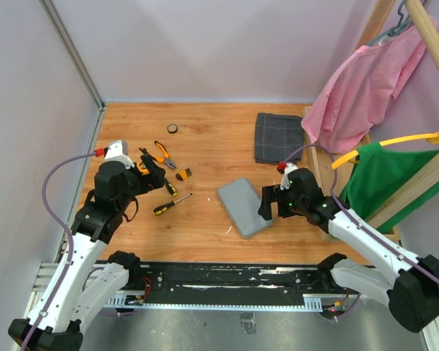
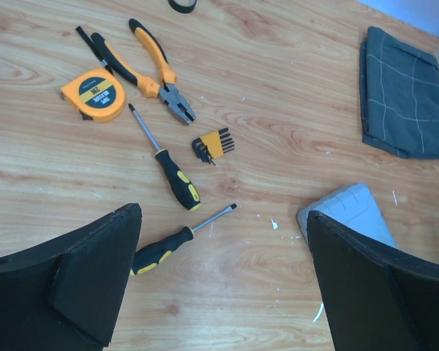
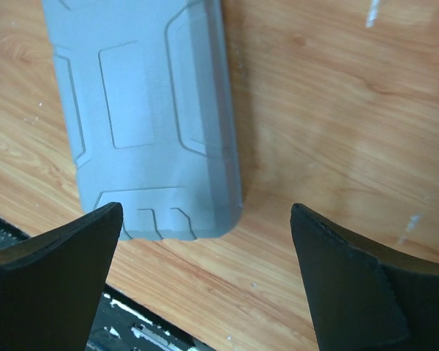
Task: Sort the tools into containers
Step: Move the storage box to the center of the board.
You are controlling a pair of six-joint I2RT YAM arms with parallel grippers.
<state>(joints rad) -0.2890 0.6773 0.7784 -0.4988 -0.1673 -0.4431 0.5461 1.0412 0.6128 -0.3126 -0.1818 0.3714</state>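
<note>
Beside the right gripper (image 3: 206,213), jaws spread and empty, the shut grey tool case (image 3: 146,110).

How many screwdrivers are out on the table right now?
2. One screwdriver lies between the tape measure and hex keys; the other screwdriver lies nearer the front. The shut case may hide more.

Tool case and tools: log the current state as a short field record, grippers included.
case: grey tool case, closed, lying flat on the wooden table
tools: tape measure, pliers, screwdriver, second screwdriver, hex key set
tool location: all loose on the table, left of the case
left gripper: open, empty, above the tools
right gripper: open, empty, above the case's edge
sorted so far: none visible
</note>
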